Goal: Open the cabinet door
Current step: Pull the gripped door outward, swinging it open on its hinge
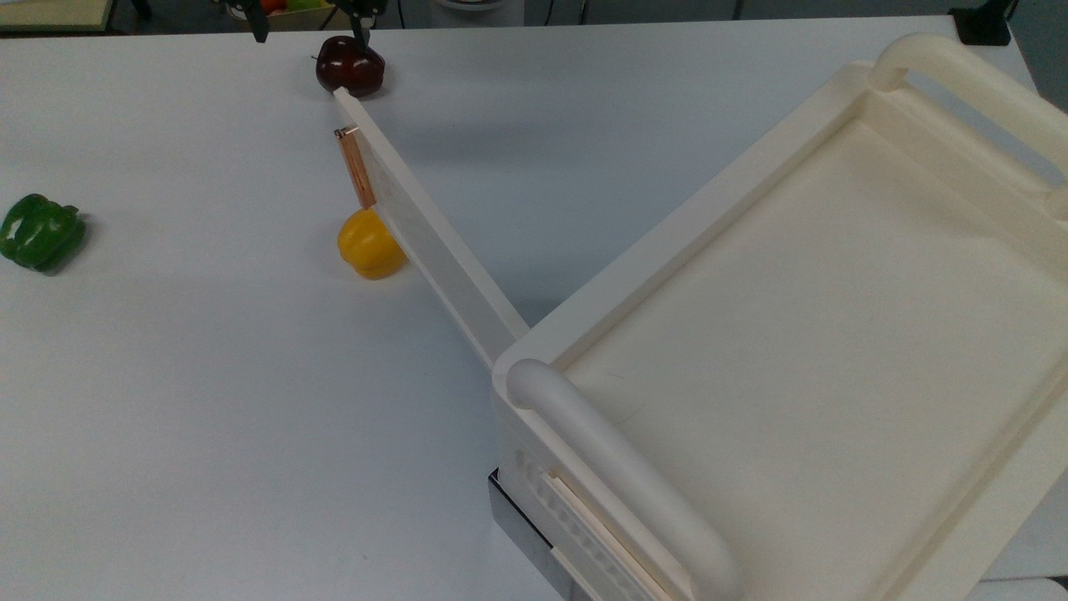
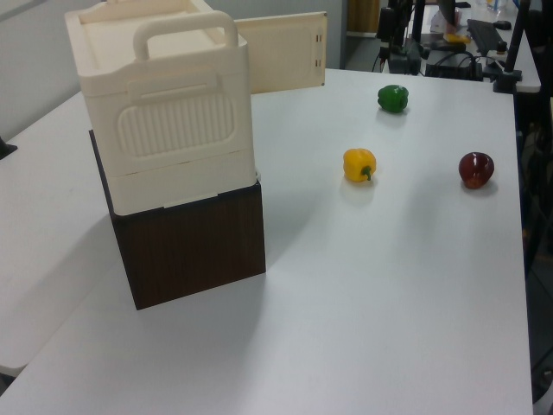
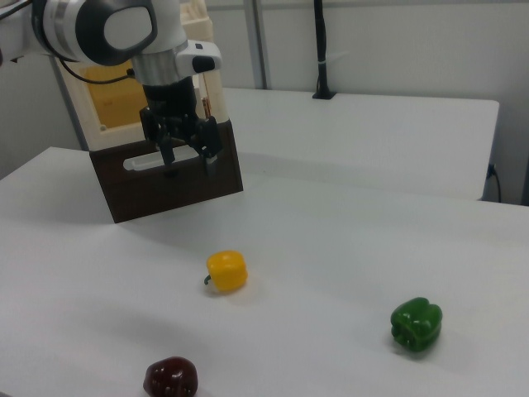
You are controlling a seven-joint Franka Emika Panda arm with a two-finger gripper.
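Your black two-finger gripper (image 3: pixel 187 162) hangs with its fingers spread apart, holding nothing. Just behind it in the right view stands the dark brown wooden cabinet base (image 3: pixel 178 184). The long flat cream-white plastic cabinet door (image 1: pixel 421 238) stands swung out from the cabinet, its copper-brown strip (image 1: pixel 355 168) near the free edge. Below the gripper in the right view lie a yellow bell pepper (image 3: pixel 226 271) and a dark red apple; a green bell pepper (image 3: pixel 417 326) lies well off to the right view's right.
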